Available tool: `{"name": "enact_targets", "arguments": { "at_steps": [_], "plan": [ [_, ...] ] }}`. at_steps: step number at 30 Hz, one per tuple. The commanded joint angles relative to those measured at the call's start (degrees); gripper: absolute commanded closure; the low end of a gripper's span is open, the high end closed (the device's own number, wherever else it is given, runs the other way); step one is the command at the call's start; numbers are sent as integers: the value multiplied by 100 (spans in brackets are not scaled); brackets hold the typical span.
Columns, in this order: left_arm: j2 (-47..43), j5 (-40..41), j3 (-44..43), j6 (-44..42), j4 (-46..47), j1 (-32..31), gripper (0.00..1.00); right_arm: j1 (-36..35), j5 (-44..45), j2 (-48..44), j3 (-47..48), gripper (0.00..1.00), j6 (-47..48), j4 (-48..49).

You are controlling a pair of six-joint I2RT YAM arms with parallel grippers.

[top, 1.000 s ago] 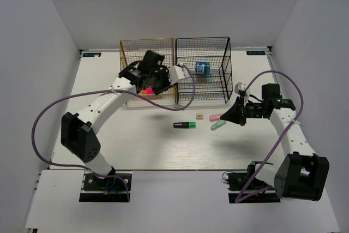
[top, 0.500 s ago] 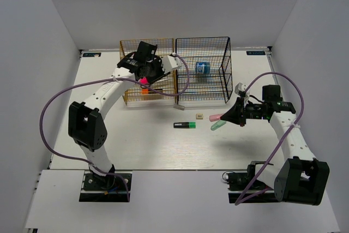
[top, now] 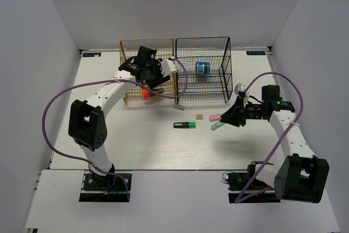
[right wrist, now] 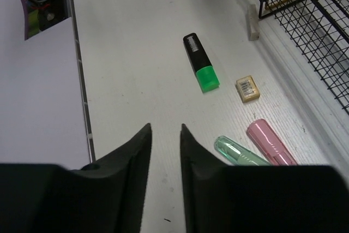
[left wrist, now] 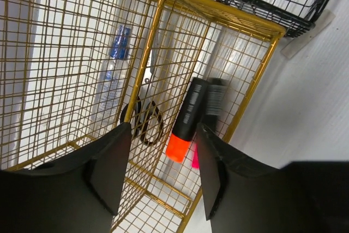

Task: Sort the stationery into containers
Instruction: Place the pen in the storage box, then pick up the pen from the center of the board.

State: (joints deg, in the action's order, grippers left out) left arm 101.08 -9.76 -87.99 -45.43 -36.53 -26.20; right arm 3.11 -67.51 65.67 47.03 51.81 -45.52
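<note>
My left gripper hangs open and empty over the yellow-orange rack. In the left wrist view its jaws stand wide apart above a red-ended marker, a pink-ended marker and the black-handled scissors, all lying inside the rack. My right gripper is empty, its jaws a little apart, high over the table beside the mint piece and the pink piece. The green-ended marker and the beige cube lie ahead of it. The blue roll sits in the black rack.
A blue-and-clear pen lies in the yellow rack. A small white strip lies on the table by the black rack's front edge. White walls close in the table on three sides.
My left gripper carried the pink-ended marker over the yellow rack and let it go; it now lies beside the red-ended marker. The right arm has barely moved.
</note>
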Motion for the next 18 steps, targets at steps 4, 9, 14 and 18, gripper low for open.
{"name": "enact_targets", "arguments": {
  "at_steps": [4, 9, 14, 18],
  "plan": [
    [-211, 106, 159, 148, 419, 62, 36, 14, -158, 33, 281, 50, 566, -554],
    [-834, -192, 395, 1040, 437, 27, 94, -126, -219, 218, 667, 99, 1286, -1239],
    [-2310, -1, 879, 2739, 165, -70, 76, -844, -44, 1085, 1220, 79, 4396, -2674],
    [-3575, -87, 2029, 4129, -222, -70, 33, -1879, 1930, 1291, 1170, 40, 2609, -665]
  ]
}}
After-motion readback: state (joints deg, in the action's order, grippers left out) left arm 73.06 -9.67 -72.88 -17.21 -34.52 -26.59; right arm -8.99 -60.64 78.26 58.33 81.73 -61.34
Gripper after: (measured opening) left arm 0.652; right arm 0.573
